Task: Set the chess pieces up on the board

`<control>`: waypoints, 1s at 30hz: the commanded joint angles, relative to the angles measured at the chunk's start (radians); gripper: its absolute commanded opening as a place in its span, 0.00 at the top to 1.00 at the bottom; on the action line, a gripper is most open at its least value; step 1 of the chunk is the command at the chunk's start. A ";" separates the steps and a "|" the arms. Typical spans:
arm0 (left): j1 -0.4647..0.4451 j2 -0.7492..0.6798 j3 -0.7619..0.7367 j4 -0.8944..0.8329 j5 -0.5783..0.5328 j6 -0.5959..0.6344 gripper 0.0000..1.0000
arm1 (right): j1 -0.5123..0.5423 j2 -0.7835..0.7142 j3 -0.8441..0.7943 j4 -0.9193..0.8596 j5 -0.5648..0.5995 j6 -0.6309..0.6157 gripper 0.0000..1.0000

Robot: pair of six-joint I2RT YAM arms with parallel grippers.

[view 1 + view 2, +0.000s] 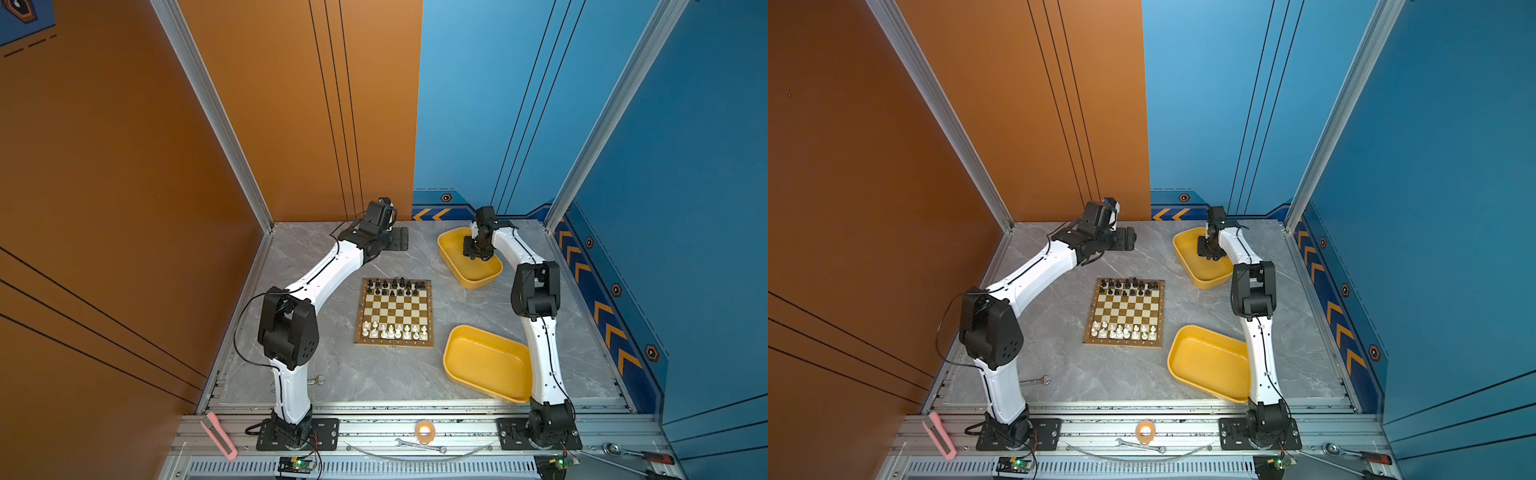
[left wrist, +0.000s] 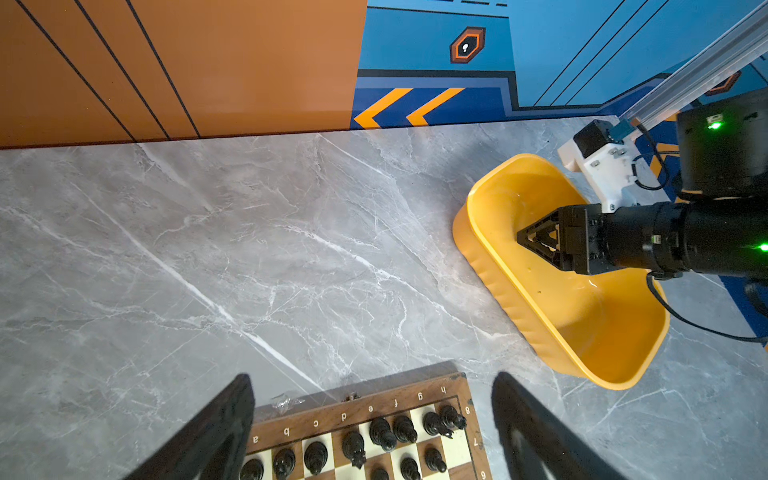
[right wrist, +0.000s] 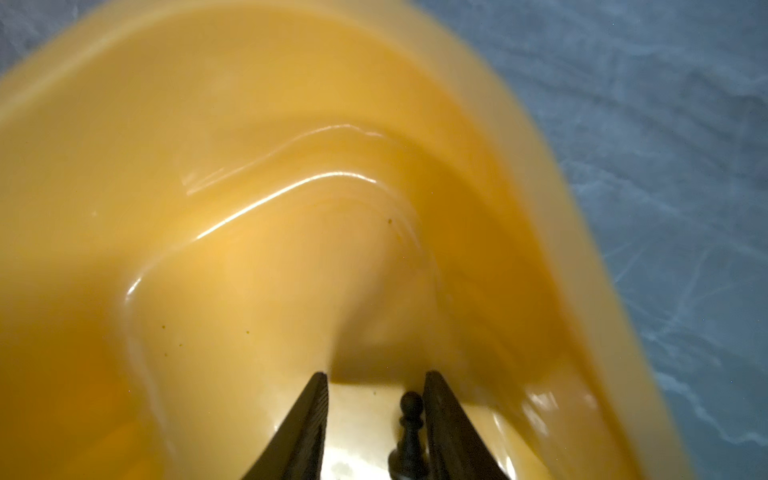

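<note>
Right gripper (image 3: 375, 374) parted around a glossy black pawn (image 3: 410, 405) in the smooth yellow tray (image 3: 249, 124); left gripper (image 2: 372, 375) spread wide.

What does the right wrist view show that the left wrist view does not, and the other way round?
Only the right wrist view: a black piece close up, beside one of the right fingers, with a gap to the other. Only the left wrist view: the edge of the board with black pieces, the left fingers wide apart, and the right gripper from outside. Both: the yellow tray and the grey table.
</note>
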 commanded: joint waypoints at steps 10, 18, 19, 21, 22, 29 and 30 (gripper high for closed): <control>0.021 -0.014 -0.048 0.028 0.030 0.010 0.10 | 0.012 -0.053 -0.027 -0.103 0.070 -0.019 0.60; 0.019 -0.012 -0.049 0.031 0.032 0.006 0.10 | 0.006 -0.027 -0.009 -0.122 0.077 -0.001 0.73; 0.020 -0.011 -0.049 0.031 0.034 0.004 0.10 | 0.001 -0.013 0.010 -0.133 0.068 0.011 0.73; 0.020 -0.011 -0.049 0.031 0.034 0.003 0.10 | -0.010 0.014 0.053 -0.159 0.043 0.034 0.73; 0.019 -0.012 -0.051 0.031 0.033 0.002 0.10 | -0.014 0.023 0.067 -0.165 0.037 0.044 0.73; 0.021 -0.010 -0.049 0.028 0.027 -0.003 0.10 | -0.034 0.049 0.089 -0.172 -0.002 0.089 0.72; 0.021 -0.007 -0.047 0.027 0.029 -0.005 0.10 | -0.037 0.055 0.100 -0.182 0.000 0.091 0.72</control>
